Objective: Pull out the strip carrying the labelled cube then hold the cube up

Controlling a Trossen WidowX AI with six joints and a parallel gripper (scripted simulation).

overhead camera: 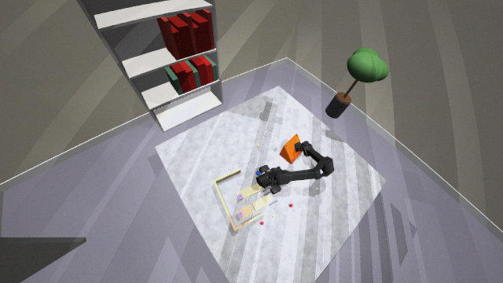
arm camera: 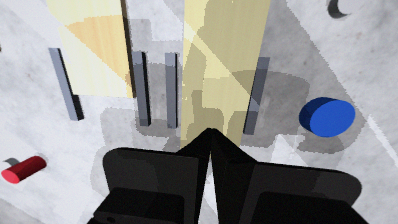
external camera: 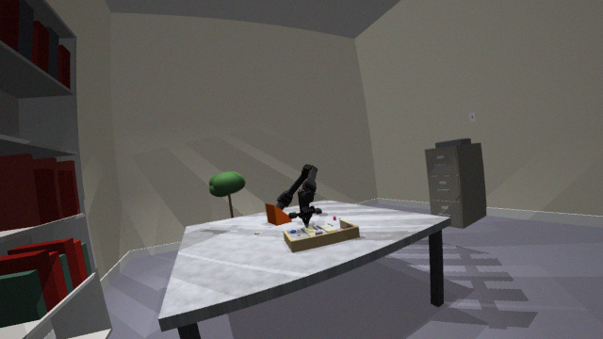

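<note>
Two pale yellow strips lie side by side. One strip (overhead camera: 249, 192) (arm camera: 225, 60) shows no gap where visible; a purple cube (overhead camera: 240, 196) sits on its far end. The other strip is split by a gap into a far piece (overhead camera: 247, 211) and a near piece (overhead camera: 261, 203) (arm camera: 100, 60); a second purple cube (overhead camera: 240, 215) sits on the far piece. Labels are too small to read. My gripper (external camera: 306, 225) (arm camera: 211, 132) is shut and empty, its tips over the near end of the unbroken strip. The arm hides that end in the top view.
Grey rails (arm camera: 171, 90) (arm camera: 257, 95) flank the strip. A low wooden wall (overhead camera: 224, 199) (external camera: 330, 238) borders the far side. A blue disc (overhead camera: 258, 173) (arm camera: 332, 118), red cylinder (overhead camera: 291, 205) (arm camera: 25, 169) and orange wedge (overhead camera: 291, 149) (external camera: 277, 215) stand nearby.
</note>
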